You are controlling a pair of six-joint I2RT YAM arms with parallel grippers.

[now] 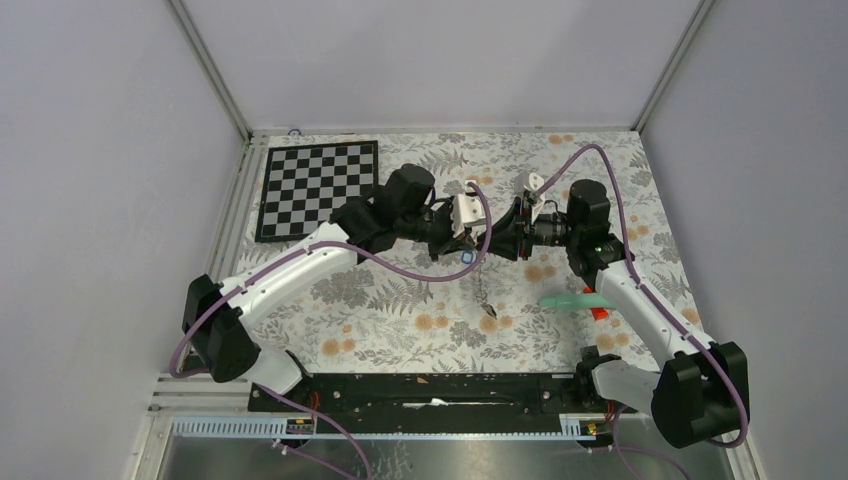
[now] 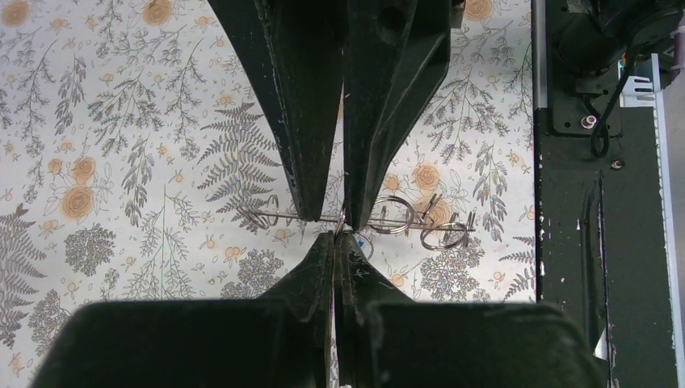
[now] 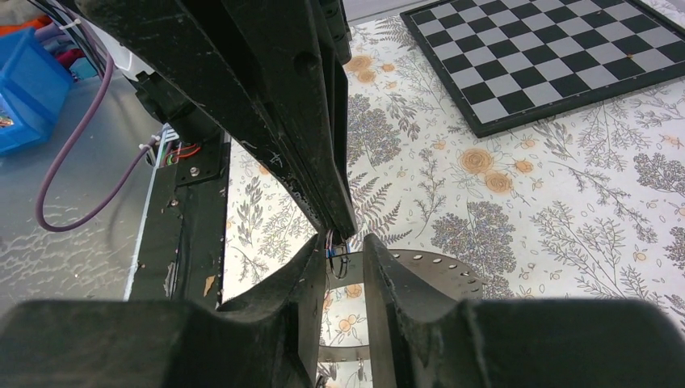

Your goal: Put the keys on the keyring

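1. counts first: two black two-finger grippers meet tip to tip over the middle of the floral-print table cover [image 1: 400, 320]. there's one large flat dark-grey perforated hoop keyring [image 3: 440, 265]. i count two keys: one small blue plastic key tag [image 1: 467, 257] and one small dark key [image 1: 489, 323]. also one black-and-white chequered board [image 1: 318, 188] and one long teal stick [image 1: 570, 300] with one red piece [image 1: 598, 314].
2. left gripper [image 2: 334, 242]: fingers pressed flat together, no gap at all. a small wire ring [image 3: 335, 257] with a blue speck sits right at its tips. honestly can't tell if that's what it's pinching.
3. right gripper [image 3: 346, 242]: fingers partly apart, with a clear gap. the keyring's band shows through that gap, but i can't tell if it touches either finger.
4. the keyring curves just under where the fingertips meet.
5. the blue key tag hangs just below that meeting point. the keyring hangs from there, with the dark key at its end.
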